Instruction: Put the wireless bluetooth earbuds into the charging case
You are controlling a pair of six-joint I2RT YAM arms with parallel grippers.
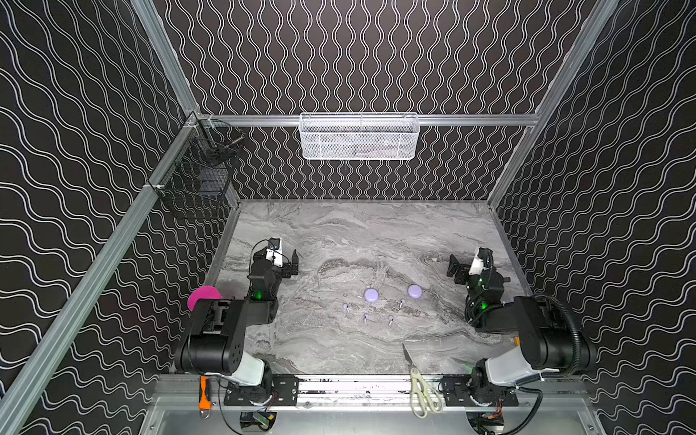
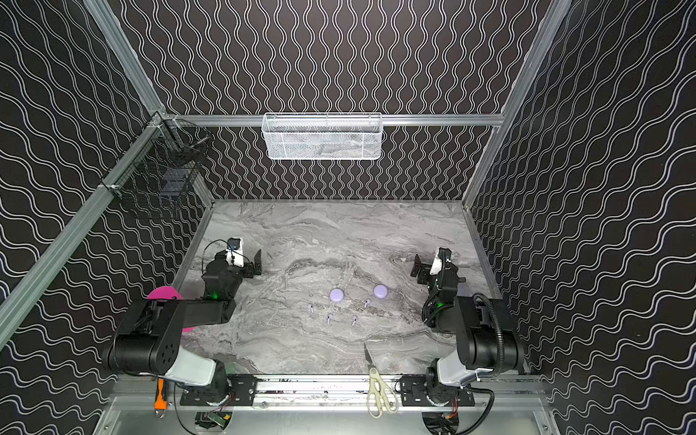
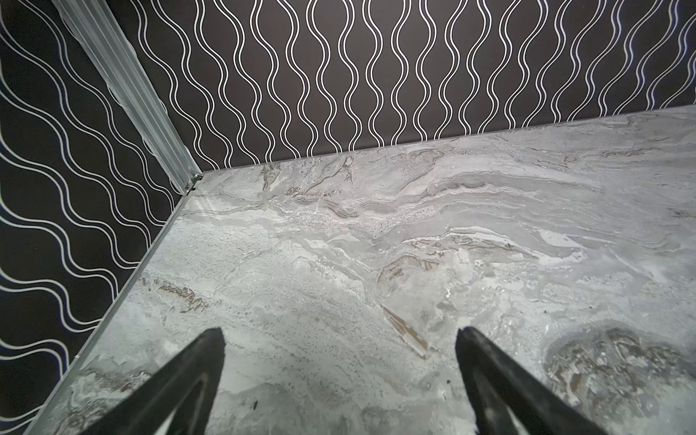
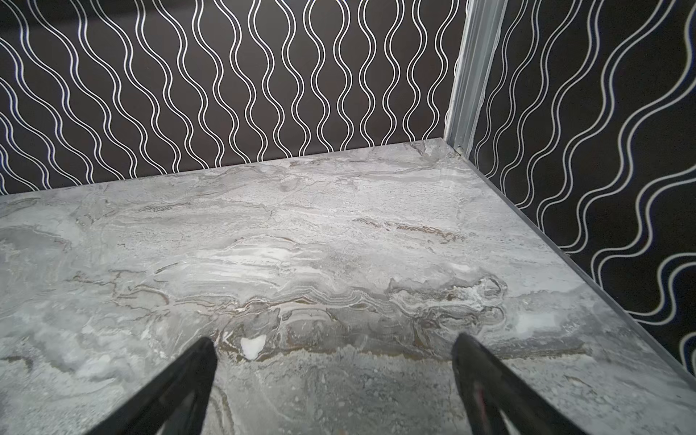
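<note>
Left claw (image 3: 339,335) and right claw (image 4: 333,341), both spread wide and empty, flank four earbuds (image 1: 365,318) and two lavender pucks (image 1: 371,294) mid-counter (image 1: 357,233); scissors (image 1: 422,388) lie at the front edge.

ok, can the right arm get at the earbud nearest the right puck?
Probably yes: jaws open, empty; nothing covers the earbud. The lavender puck sits close on the jaws' side, so a top-down approach looks safer.

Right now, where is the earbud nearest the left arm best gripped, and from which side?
Grip the earbud probably by its rounded head, from straight above: it seems to lie flat on the table, and its stem looks too thin.
</note>
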